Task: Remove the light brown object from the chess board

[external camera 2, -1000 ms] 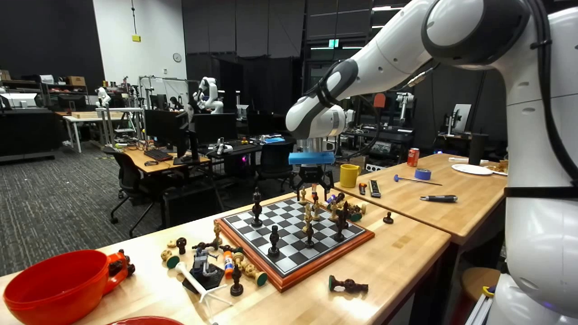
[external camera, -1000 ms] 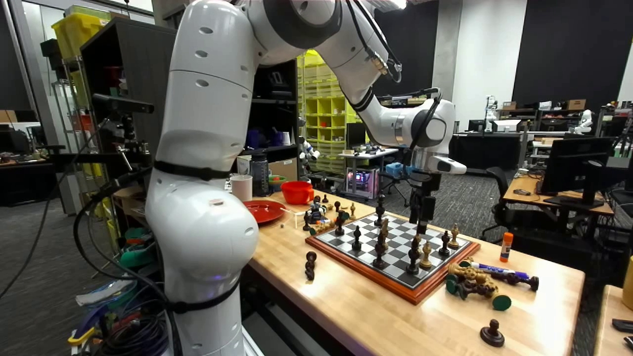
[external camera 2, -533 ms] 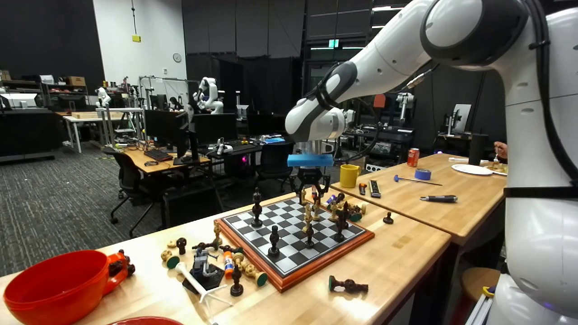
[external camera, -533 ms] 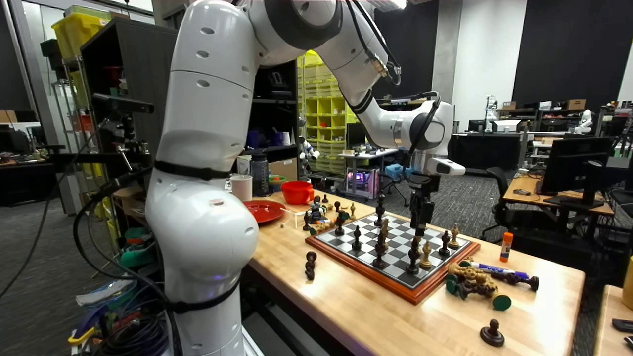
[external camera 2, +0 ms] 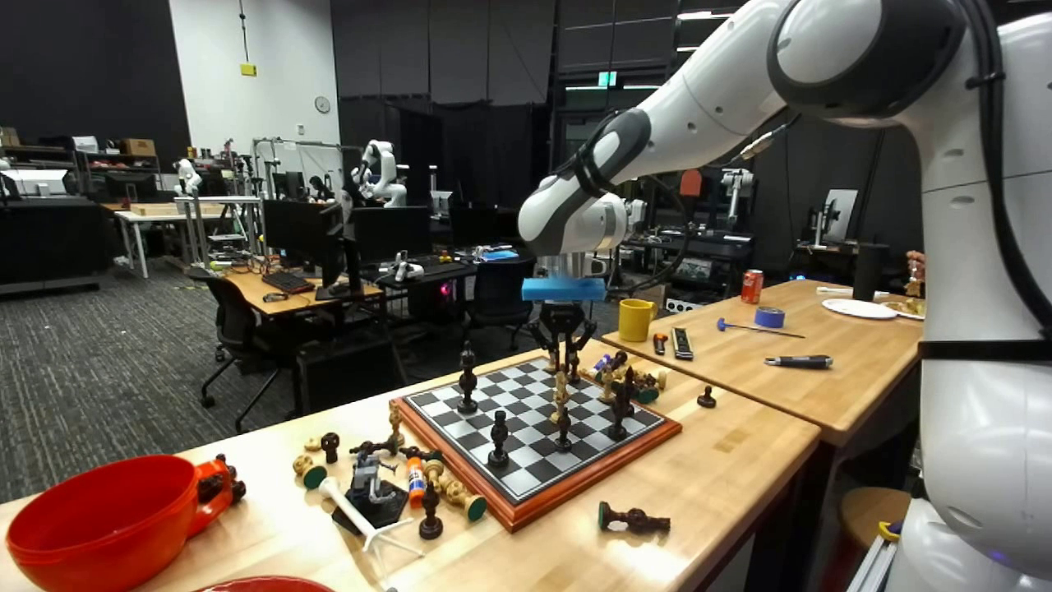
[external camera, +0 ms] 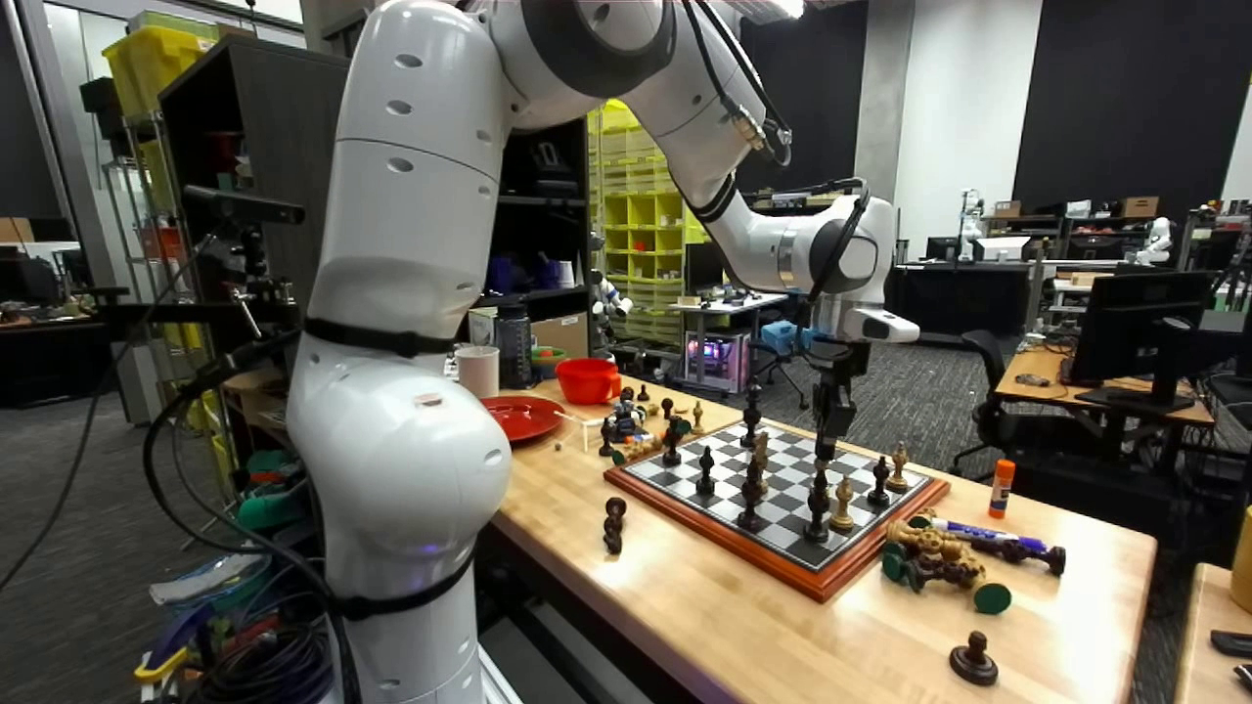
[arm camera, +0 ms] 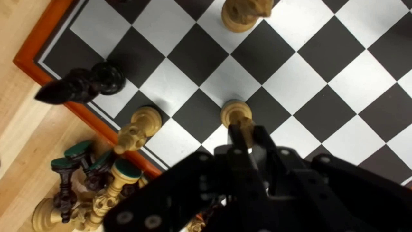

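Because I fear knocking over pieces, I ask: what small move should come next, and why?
Perhaps lift slowly straight up: in the wrist view, the jaws appear closed on a light brown piece, and another pale piece stands nearby on the chess board.

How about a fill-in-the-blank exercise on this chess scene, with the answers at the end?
1. In the wrist view, the end effector grips the light brown chess piece with fingers numbering ____.
2. Off the chess board, a lone dark chess piece lies on its ____.
3. The cap of the upright glue stick is colored ____.
4. The roll of tape is colored ____.
Missing words: two; side; orange; blue.
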Motion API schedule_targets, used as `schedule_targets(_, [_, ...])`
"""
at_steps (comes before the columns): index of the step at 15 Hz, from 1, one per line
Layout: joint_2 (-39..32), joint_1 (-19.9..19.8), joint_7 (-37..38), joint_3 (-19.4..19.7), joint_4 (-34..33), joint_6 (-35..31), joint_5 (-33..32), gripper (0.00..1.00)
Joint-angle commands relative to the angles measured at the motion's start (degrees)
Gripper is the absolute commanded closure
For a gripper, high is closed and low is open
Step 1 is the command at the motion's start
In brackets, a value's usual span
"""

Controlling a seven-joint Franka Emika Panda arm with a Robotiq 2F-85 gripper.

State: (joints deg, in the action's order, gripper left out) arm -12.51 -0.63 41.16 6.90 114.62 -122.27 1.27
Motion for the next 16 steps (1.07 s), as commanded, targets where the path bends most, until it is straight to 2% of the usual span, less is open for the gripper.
schedule_targets(1, [0.71, 0.34, 1.02, -0.41, 0.86, -0.38, -0.79, 0.97])
schedule_targets(6, [1.19, 1.26, 2.27, -0.52, -0.26, -1.11, -3.87, 0.97])
schedule_targets(11, [0.19, 2.38, 4.67, -0.73, -3.58, -1.47, -8.04, 0.97])
schedule_targets(16, [-2.23, 2.60, 4.70, -0.81, -7.57, -1.01, -9.38, 0.97])
